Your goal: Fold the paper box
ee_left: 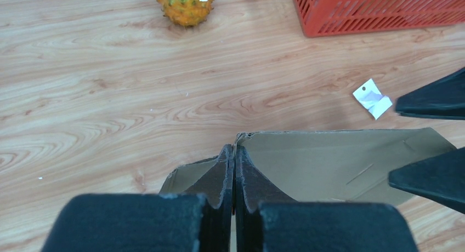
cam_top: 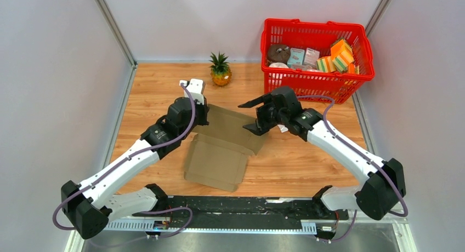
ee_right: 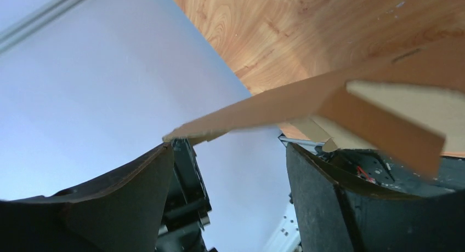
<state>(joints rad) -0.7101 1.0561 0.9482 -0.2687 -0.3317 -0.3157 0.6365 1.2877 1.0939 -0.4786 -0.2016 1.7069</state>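
The brown paper box (cam_top: 216, 159) lies in the middle of the table, its near part flat and its far panel (cam_top: 233, 123) raised. My left gripper (cam_top: 202, 118) is shut on the left edge of that raised panel. In the left wrist view the gripper (ee_left: 234, 153) pinches the thin cardboard wall (ee_left: 329, 164). My right gripper (cam_top: 245, 118) is open at the panel's right end, one finger above it and one below. In the right wrist view the gripper (ee_right: 230, 153) is spread wide, and the cardboard edge (ee_right: 274, 104) crosses just beyond the fingertips without touching them.
A red basket (cam_top: 359, 76) with small colourful packages stands at the back right. A toy pineapple (cam_top: 220, 70) stands at the back centre. A small white paper tag (ee_left: 373, 98) lies on the table beyond the box. Grey walls close in both sides.
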